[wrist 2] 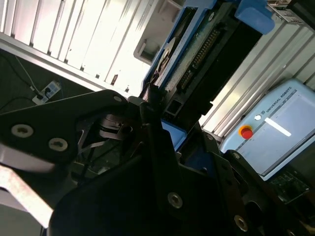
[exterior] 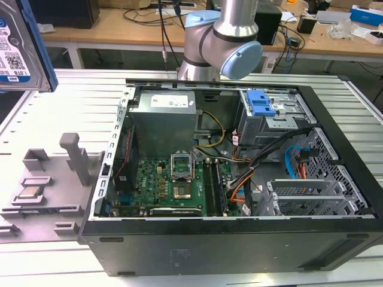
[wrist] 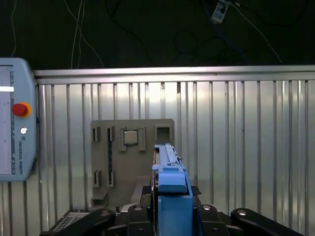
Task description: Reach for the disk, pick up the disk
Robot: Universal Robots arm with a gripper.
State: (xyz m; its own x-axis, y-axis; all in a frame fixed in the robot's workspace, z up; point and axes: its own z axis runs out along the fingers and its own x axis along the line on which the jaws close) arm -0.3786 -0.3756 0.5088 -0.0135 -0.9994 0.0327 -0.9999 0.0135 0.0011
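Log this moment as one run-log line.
pincer: shut on disk | disk: held edge-on above grey fixture tray | computer case: open

**Fixture below, case wall beside it**

Below the disk (wrist: 171,189) I carry lies the grey fixture (wrist: 113,162), with its upright posts (exterior: 70,149) and the chip (wrist: 130,137) seated in a slot. Around it the ribbed table (wrist: 246,147) is bare. The teach pendant (wrist: 15,123) rests nearby. The open computer case (exterior: 239,245) blocks the exterior view's right.
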